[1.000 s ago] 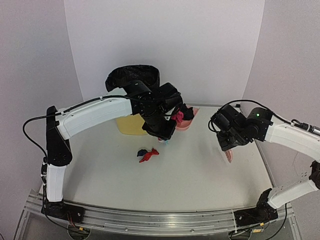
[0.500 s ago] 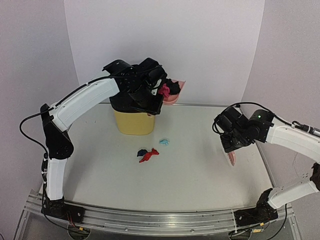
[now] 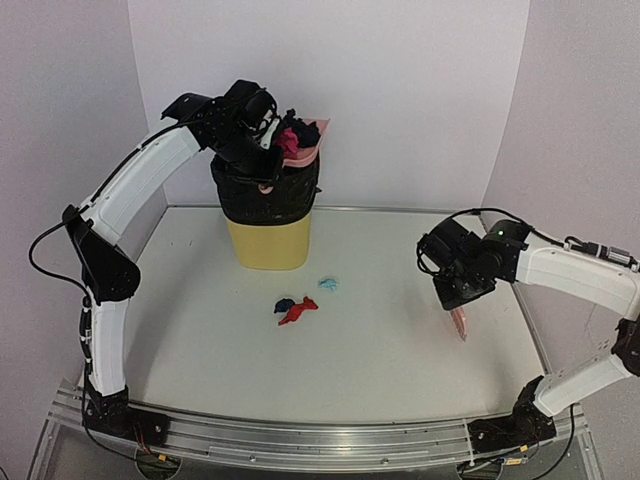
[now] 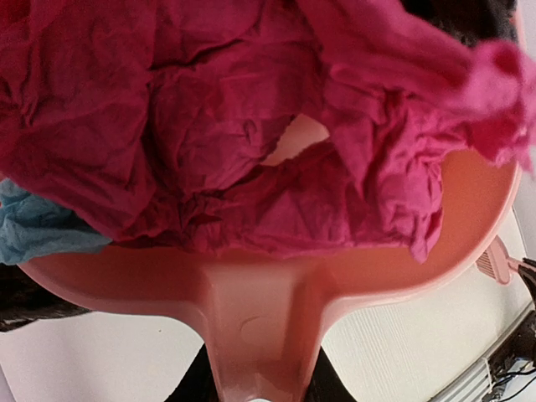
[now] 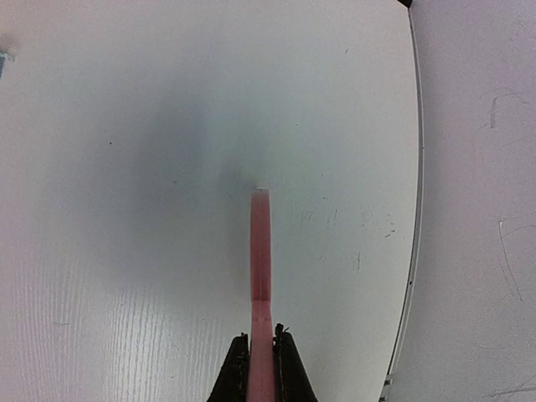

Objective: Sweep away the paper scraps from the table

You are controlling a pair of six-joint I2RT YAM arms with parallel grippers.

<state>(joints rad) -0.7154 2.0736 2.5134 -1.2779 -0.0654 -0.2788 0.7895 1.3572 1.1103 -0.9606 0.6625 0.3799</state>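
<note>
Pink plastic dustpan (image 3: 312, 148) hangs above the yellow bin with the black liner (image 3: 268, 242), its handle clenched in the left gripper (image 3: 262, 120); crumpled magenta, black and light-blue paper scraps (image 4: 209, 126) fill it; a red scrap (image 3: 300, 312), a navy scrap (image 3: 284, 304) and a light-blue scrap (image 3: 328, 284) lie on the white table (image 3: 380, 350) just in front of the bin; well right of the bin, the right gripper (image 5: 261, 360) pinches a flat pink brush (image 5: 260, 276).

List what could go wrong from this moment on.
1. The pink plastic dustpan is heaped with crumpled paper wads and hangs above the right side of the black-lined yellow bin. Tipped carelessly, some may fall outside.
2. A navy scrap, a red scrap and a light blue scrap lie on the white table. A hard stroke of the thin pink brush might scatter them.
</note>
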